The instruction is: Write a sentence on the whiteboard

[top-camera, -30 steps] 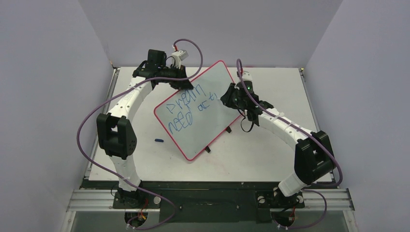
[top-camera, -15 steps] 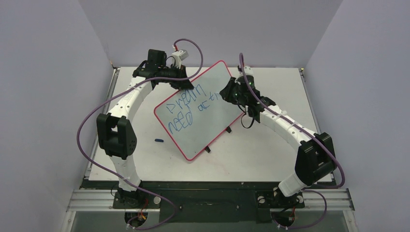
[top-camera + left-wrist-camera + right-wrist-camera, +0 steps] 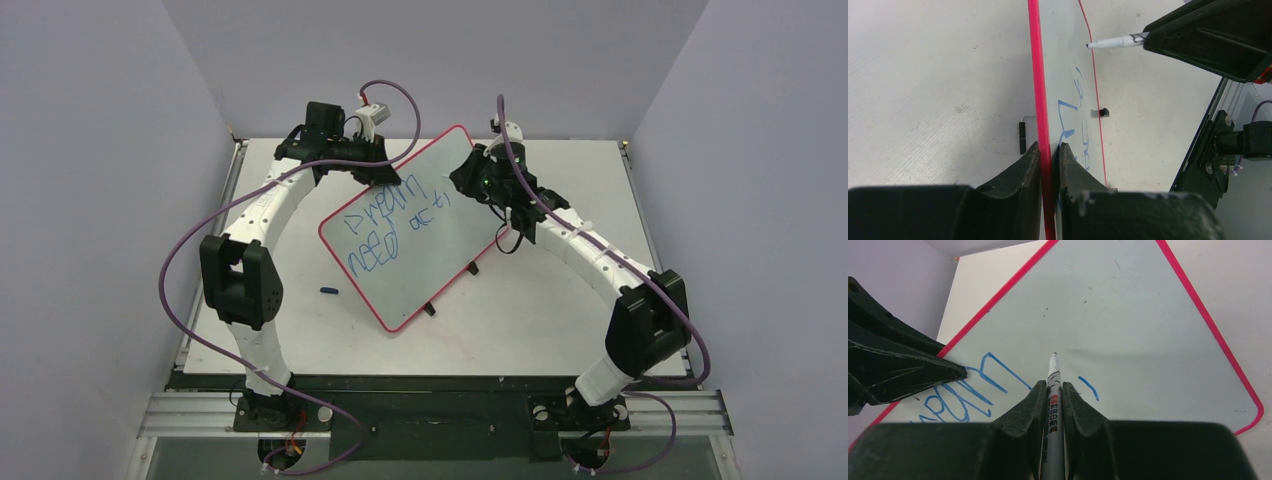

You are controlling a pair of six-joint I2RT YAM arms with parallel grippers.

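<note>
The whiteboard (image 3: 440, 245), white with a red rim, stands tilted in the middle of the table. The sentence (image 3: 385, 225) is in blue marker in two rows on its left half. My left gripper (image 3: 386, 181) is shut on the board's upper left rim (image 3: 1037, 75), one finger on each side, and also shows in the left wrist view (image 3: 1049, 146). My right gripper (image 3: 466, 181) is shut on a white marker (image 3: 1053, 390), also seen in the left wrist view (image 3: 1115, 42). Its tip points at bare board near the far corner, just past the last blue stroke (image 3: 1089, 388). I cannot tell whether the tip touches.
A small blue marker cap (image 3: 329, 291) lies on the table left of the board. Two black clips (image 3: 474, 268) (image 3: 431, 308) sit along the board's lower right edge. Grey walls close in the table on three sides.
My right gripper has moved with the marker up the board towards its far corner. The left gripper and the board have not moved.
</note>
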